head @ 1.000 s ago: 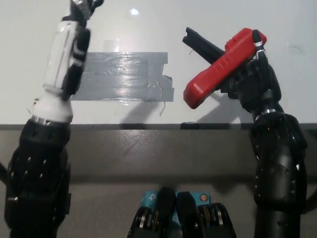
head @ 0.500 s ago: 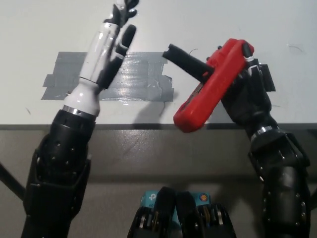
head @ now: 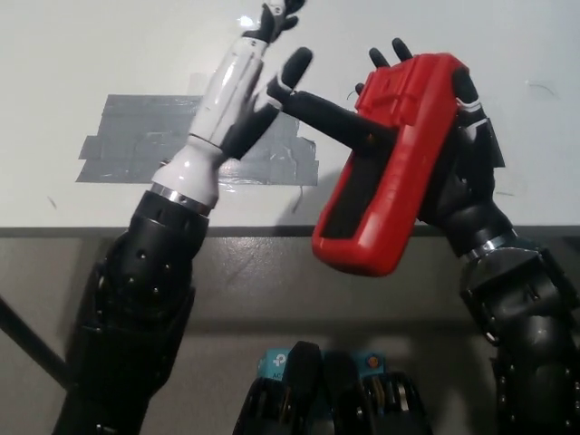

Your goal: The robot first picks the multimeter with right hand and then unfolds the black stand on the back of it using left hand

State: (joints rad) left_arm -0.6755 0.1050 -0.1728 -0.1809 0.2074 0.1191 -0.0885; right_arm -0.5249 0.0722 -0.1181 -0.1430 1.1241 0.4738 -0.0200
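since a sec ago i've swung the left hand (head: 240, 95) in from well left of the multimeter (head: 394, 163) to right beside it; fingers apart, holding nothing, one fingertip (head: 299, 62) at the free end of the black stand (head: 335, 118), touching or nearly, can't tell which. the right hand (head: 462, 177) has turned the meter too: earlier i saw mostly its red edge, now the back faces the cam, w/ a dark recess down the middle. right hand is clenched around the meter from behind/right, fingertips showing over its top edge, holding it up off the white table (head: 109, 45).

what that means imo: pick is done, stand already juts out to the left of the meter body at an angle, so unfolding is underway or just about to finish; how far it still has to swing i can't say.

hard to see: stand's hinge is lost in dark plastic. most of the right hand sits hidden behind the meter. grey tape patch (head: 127, 149) left of the meter is partly covered by the left arm. left hand's upper fingertips are cut off at frame top.
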